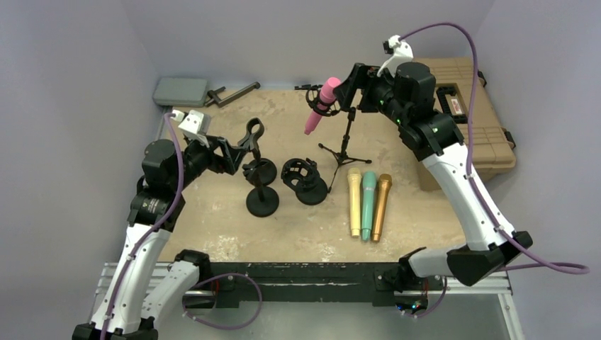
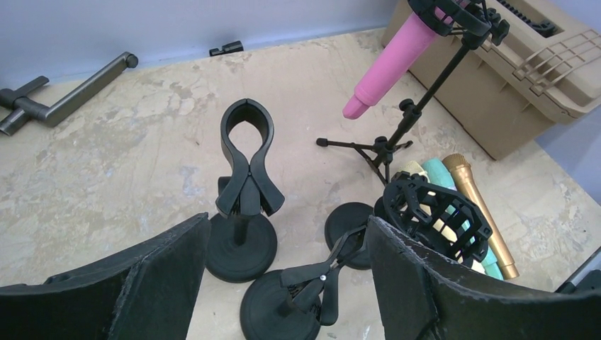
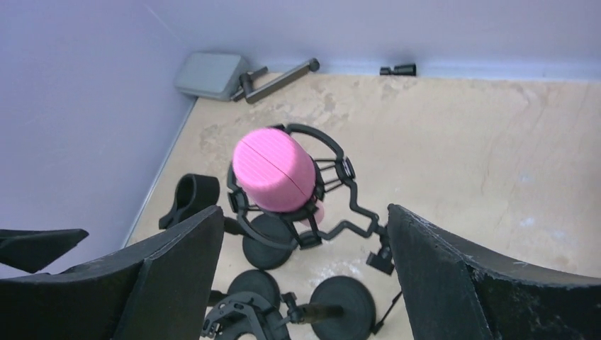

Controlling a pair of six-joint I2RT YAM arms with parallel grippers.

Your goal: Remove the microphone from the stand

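**Nearest the pink microphone (image 1: 320, 105): the right hand (image 1: 347, 88)**

The left hand (image 1: 237, 147), left of centre, gapes empty by clip stands (image 1: 261, 190). Farther back, upper centre, the right hand stands wide, empty. The microphone tilts in its stand (image 1: 345, 142) just ahead, top end facing it.

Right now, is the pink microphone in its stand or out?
In: the pink microphone is held tilted atop the tripod stand; the right gripper, open, is not touching it.

L hand (image 2: 287, 280), R hand (image 3: 306, 265) both open.
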